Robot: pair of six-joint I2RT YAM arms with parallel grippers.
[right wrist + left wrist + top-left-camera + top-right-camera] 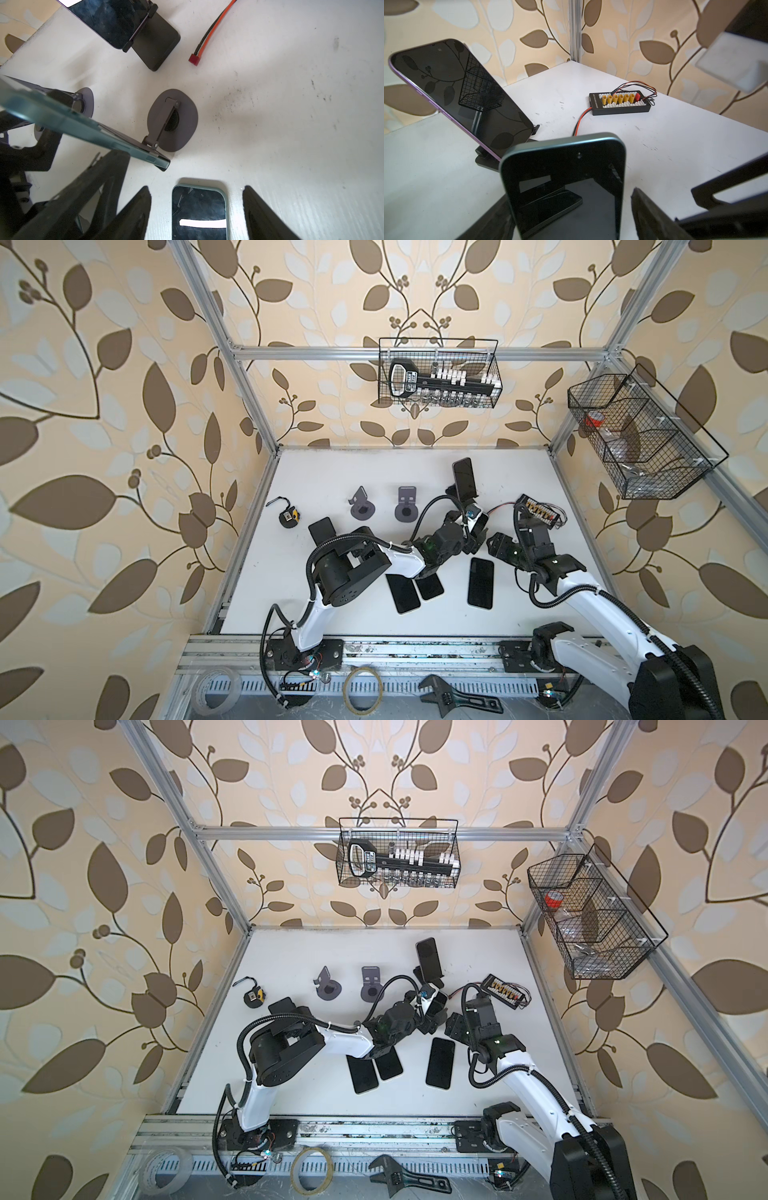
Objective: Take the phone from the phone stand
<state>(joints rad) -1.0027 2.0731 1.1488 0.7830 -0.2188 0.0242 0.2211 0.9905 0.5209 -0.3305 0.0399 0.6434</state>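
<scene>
At the phone stand (176, 124), the left gripper (571, 193) surrounds the teal phone (562, 166)
The teal phone leans with its lower end by the grey, round-based phone stand, between the left fingers (652, 216); whether they clamp it I cannot tell; the right gripper's (196, 187) jaws stand well apart, either side of a flat phone (199, 207) on the table (291, 124).

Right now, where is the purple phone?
In both top views the purple phone leans on a black stand, back right of centre, near the connector board.
</scene>
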